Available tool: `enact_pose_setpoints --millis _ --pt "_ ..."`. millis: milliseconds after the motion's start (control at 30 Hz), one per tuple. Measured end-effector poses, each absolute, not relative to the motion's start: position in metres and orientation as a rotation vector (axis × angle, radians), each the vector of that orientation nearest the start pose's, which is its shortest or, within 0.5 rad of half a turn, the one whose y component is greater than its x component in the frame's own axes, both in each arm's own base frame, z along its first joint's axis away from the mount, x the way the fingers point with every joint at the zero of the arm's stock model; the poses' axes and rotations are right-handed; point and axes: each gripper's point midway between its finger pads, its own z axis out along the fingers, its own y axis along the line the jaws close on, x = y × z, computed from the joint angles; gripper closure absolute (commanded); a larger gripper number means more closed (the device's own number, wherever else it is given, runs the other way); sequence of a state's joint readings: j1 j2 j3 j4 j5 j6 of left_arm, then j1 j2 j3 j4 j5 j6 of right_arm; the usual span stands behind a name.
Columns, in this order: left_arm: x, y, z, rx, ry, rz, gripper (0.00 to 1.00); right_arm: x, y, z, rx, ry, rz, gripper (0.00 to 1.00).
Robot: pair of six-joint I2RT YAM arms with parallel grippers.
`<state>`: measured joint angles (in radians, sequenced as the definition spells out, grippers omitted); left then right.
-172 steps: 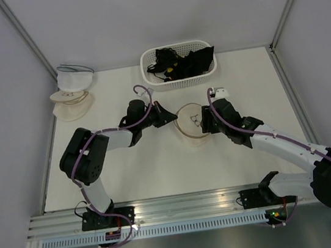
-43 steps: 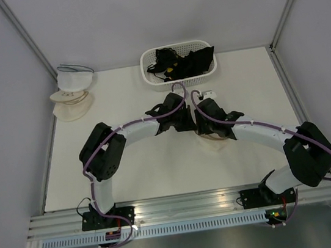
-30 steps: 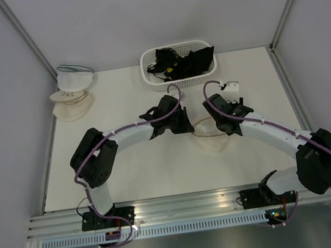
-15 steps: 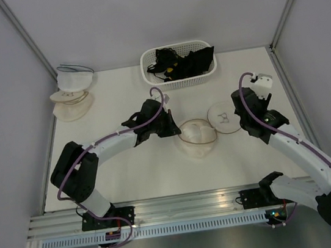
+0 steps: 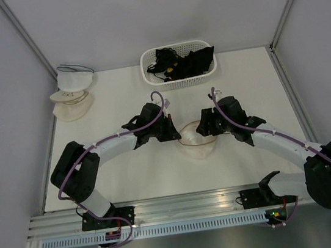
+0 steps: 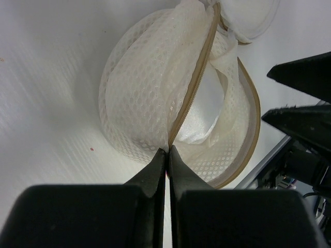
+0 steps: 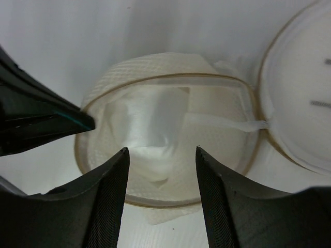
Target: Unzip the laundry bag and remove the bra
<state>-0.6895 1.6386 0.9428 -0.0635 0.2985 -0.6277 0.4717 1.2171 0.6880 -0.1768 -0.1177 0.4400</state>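
Note:
The laundry bag (image 5: 194,144) lies unzipped mid-table, its flat lid (image 7: 300,103) flipped open to one side. The white bra (image 7: 155,119) lies inside the rim hoop, one thin strap running toward the lid; it also shows in the left wrist view (image 6: 199,116). My left gripper (image 5: 173,132) is shut on the bag's zip edge at the left side (image 6: 168,151). My right gripper (image 5: 206,127) is open and empty, its fingers spread just above the bag's opening and the bra (image 7: 161,155).
A white basket (image 5: 173,46) with black garments (image 5: 184,62) stands at the back centre. Stacked cream and white dome pouches (image 5: 71,91) sit at the back left. The two arms face each other close over the bag.
The right gripper has swung back from the right side to over the bag's opening. The lid it flipped open now lies beneath it. The left gripper keeps its hold on the bag's edge.

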Motion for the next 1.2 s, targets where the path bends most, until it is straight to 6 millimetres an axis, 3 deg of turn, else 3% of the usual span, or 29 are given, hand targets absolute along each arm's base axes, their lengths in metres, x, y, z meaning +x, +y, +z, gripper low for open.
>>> enact_pose_setpoints --millis 100,200,367,467,600,633,700,767,967,1200 --pt "0.269 -0.321 0.080 0.245 2.494 -0.970 0.98 0.276 0.208 0.106 -0.177 2.315 0.692 0.40" --pt "0.266 -0.322 0.080 0.255 2.498 -0.984 0.98 0.273 0.221 0.097 -0.219 2.329 0.719 0.41" --pt "0.264 -0.322 0.078 0.258 2.503 -0.987 0.98 0.273 0.222 0.064 -0.234 2.422 0.650 0.41" --pt "0.264 -0.322 0.078 0.258 2.503 -0.987 0.98 0.274 0.224 0.056 -0.250 2.441 0.626 0.44" --pt "0.264 -0.322 0.078 0.258 2.502 -0.988 0.98 0.274 0.232 0.050 -0.291 2.446 0.643 0.68" --pt "0.264 -0.322 0.078 0.258 2.501 -0.989 0.98 0.274 0.234 0.049 -0.296 2.449 0.650 0.82" --pt "0.265 -0.323 0.079 0.259 2.493 -0.992 0.98 0.271 0.239 0.047 -0.316 2.452 0.677 1.00" --pt "0.266 -0.324 0.080 0.260 2.485 -0.996 0.98 0.269 0.241 0.047 -0.320 2.456 0.691 1.00" --pt "0.267 -0.325 0.081 0.260 2.477 -0.999 0.98 0.268 0.236 0.057 -0.311 2.456 0.654 1.00" --pt "0.270 -0.323 0.080 0.250 2.474 -0.981 0.98 0.272 0.217 0.116 -0.268 2.333 0.575 0.99"
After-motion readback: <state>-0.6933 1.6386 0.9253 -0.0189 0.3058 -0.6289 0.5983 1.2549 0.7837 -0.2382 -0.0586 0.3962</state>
